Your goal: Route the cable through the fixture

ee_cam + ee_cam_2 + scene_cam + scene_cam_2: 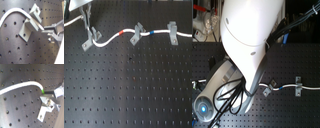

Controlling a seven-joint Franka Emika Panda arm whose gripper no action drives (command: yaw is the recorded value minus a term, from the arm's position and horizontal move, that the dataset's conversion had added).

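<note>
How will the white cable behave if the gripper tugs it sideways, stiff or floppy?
Probably floppy: the cable snakes in loose curves between the clips in the first exterior view. It looks thin and light, so a tug would likely drag the slack rather than hold shape. Where it sits in the left clip, it may catch instead of sliding freely.

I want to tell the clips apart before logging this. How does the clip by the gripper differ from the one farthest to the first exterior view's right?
The left clip leans on a slanted foot; the right clip stands squarer and upright. The gripper is at the left clip; nothing is near the right clip. The cable bends sharply after the left clip but runs nearly straight past the right clip. Both are grey metal, on the black perforated board, with the cable passing through.
</note>
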